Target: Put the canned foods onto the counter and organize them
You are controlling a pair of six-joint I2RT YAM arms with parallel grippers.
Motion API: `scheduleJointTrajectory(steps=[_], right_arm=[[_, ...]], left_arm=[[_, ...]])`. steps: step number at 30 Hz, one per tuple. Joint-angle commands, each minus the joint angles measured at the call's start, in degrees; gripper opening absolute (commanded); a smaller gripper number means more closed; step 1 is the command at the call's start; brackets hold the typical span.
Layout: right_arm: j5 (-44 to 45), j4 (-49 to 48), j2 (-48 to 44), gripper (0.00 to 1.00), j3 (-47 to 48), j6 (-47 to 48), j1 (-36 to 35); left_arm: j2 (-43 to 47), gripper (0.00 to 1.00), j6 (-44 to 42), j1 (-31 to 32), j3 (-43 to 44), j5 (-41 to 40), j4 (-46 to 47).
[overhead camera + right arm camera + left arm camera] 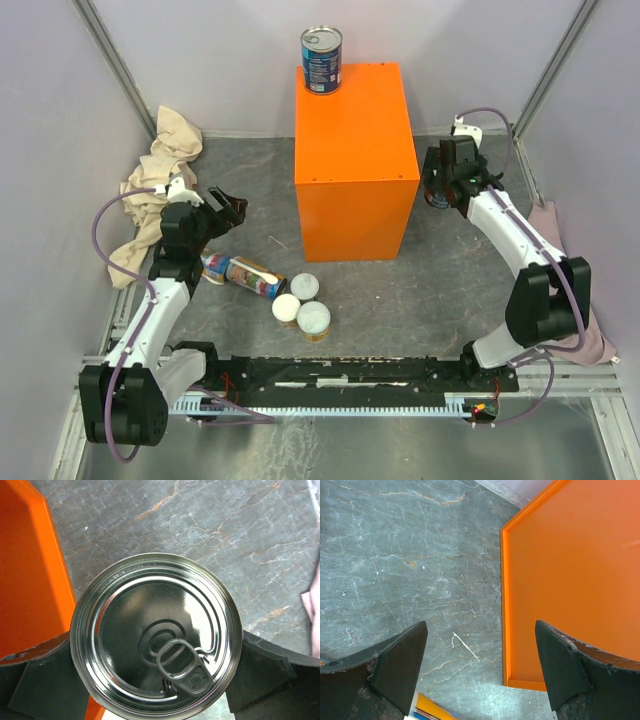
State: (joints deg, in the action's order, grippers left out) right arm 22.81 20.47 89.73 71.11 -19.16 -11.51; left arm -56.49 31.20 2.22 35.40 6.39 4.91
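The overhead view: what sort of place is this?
Likely a robot test booth: plain walls around a grey table, two arms on a rail, cans near an orange box.

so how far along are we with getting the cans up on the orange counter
Done: one blue can stands on the far left corner of the counter. In hand: the right gripper looks closed around a steel can beside the counter. Left: three white-lidded cans and the lying cans on the table; the left gripper is open and empty.
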Motion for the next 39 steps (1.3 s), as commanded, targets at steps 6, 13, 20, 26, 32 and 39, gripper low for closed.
scheduleJointTrajectory(steps=[6, 13, 20, 26, 32, 39], right_arm=[[3.24, -2.37, -14.64, 0.01, 11.97, 2.03, -0.14], [2.12, -1.57, -19.26, 0.01, 16.48, 3.34, -0.67], [-2.69, -2.47, -19.79, 0.01, 21.96, 3.69, -1.97], [-3.82, -4.23, -18.38, 0.01, 25.67, 5.04, -5.82], [-3.67, -4.56, -16.15, 0.01, 30.62, 6.74, -9.15], [-5.67, -1.56, -11.71, 0.01, 38.19, 7.75, -12.08]], left_arm=[[1.73, 0.94, 2.80, -0.33, -0.04, 1.50, 3.35], [1.86, 0.94, 2.90, -0.37, -0.24, 1.58, 3.40], [1.80, 0.94, 3.08, -0.36, -0.55, 1.40, 3.67], [2.17, 0.94, 2.96, -0.35, -0.59, 1.08, 3.62], [1.90, 0.94, 2.97, -0.37, -0.42, 1.11, 3.70], [2.04, 0.94, 2.98, -0.33, -0.41, 1.11, 3.79]])
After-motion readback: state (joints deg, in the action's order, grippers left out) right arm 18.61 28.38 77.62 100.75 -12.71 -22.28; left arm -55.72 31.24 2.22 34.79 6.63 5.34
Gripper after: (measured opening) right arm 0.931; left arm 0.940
